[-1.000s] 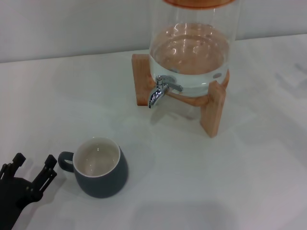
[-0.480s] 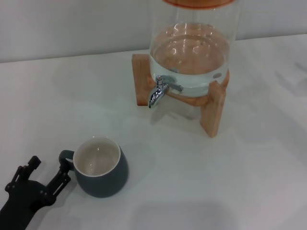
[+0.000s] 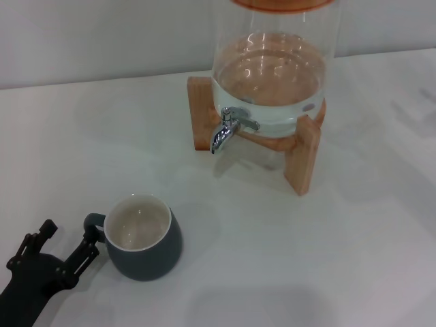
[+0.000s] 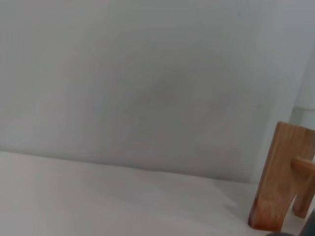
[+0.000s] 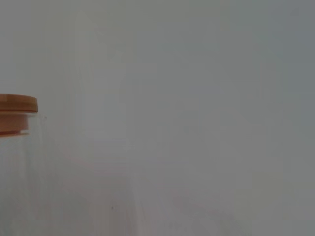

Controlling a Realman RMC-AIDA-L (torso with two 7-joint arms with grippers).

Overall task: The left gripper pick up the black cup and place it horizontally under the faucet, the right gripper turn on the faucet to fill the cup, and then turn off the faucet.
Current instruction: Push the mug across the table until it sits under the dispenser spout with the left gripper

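White tabletop [image 3: 354,259]: black cup [image 3: 143,236] upright, near-left, well short of the faucet [image 3: 227,129]; left gripper [image 3: 67,237], fingers spread, sits just left of it, one finger touching the left-pointing handle; right gripper unseen.

You have a tall clear glass jar [image 3: 275,65] holding water in its lower part, standing toward the far side of the plain white table [image 3: 354,245]. It sits in a light wooden stand [image 3: 302,158], with 2 upright legs visible in the head view. A round wooden lid [image 5: 17,104] caps the jar, and a pale blank wall [image 4: 128,78] rises behind the table.
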